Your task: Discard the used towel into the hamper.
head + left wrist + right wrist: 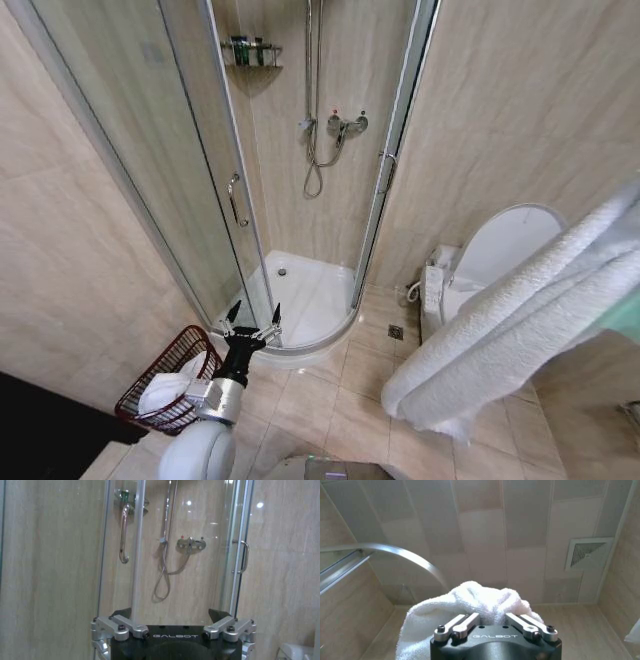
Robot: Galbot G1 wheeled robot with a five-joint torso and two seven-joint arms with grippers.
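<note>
So basically the whole thing hinged on one fact: the towel [520, 320] was up high on the robot's right, and the hamper [150, 385] sat low on the floor at its far left, against the wall by the shower door [215, 190]. Well apart, on opposite sides. The right gripper [487, 624] had its fingers clamped on a bunched white fold of the towel, pointing up toward the ceiling. In the head view the cloth ran as a long thick roll, slanting from upper right down toward the floor tiles in the middle.

The left gripper [255, 318] hung just beside the hamper's rim with its fingers spread wide, holding nothing. It was clearly the nearer arm, but the right one had the cloth. Something white already lay inside the hamper.

My guess: the right arm needed a long cross-body swing left and down.
</note>
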